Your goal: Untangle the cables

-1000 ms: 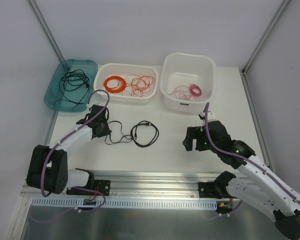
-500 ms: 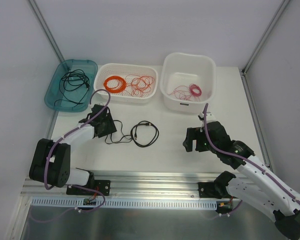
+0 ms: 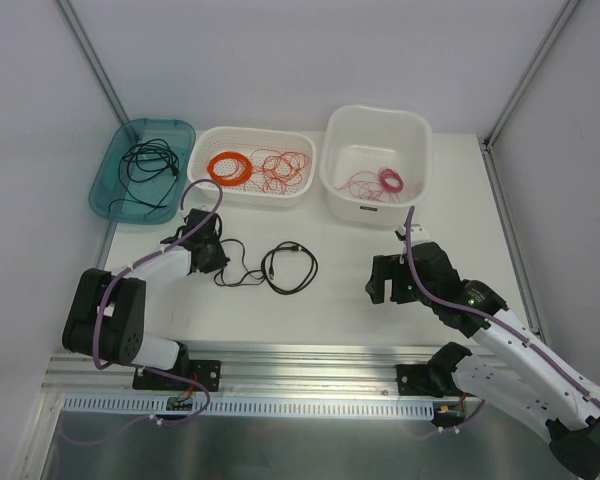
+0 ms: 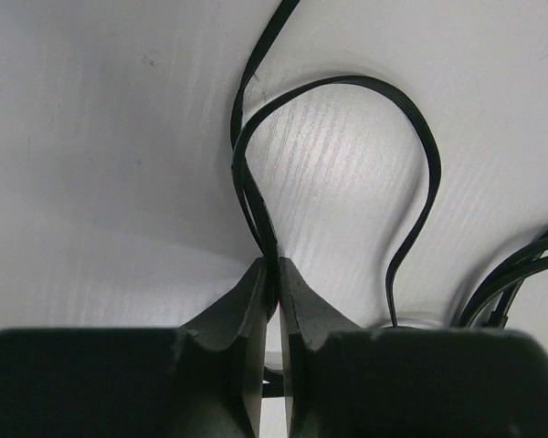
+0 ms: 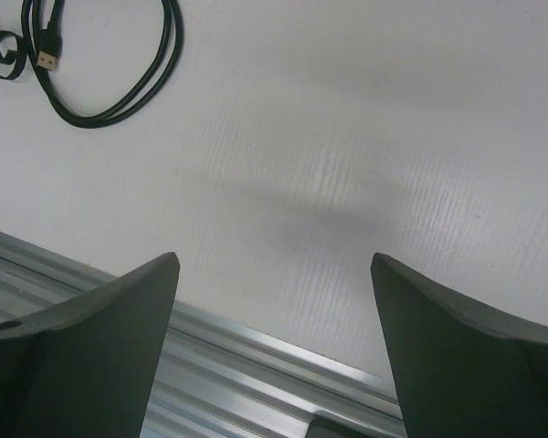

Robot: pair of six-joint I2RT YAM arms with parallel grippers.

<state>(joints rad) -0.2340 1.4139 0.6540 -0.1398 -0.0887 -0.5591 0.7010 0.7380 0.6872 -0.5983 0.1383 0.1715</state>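
Left wrist, left gripper (image 4: 272, 266) down low, pinching black cable (image 4: 253, 205)

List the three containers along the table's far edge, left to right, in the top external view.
Teal translucent plastic tray → white perforated plastic basket → white deep square plastic tub.
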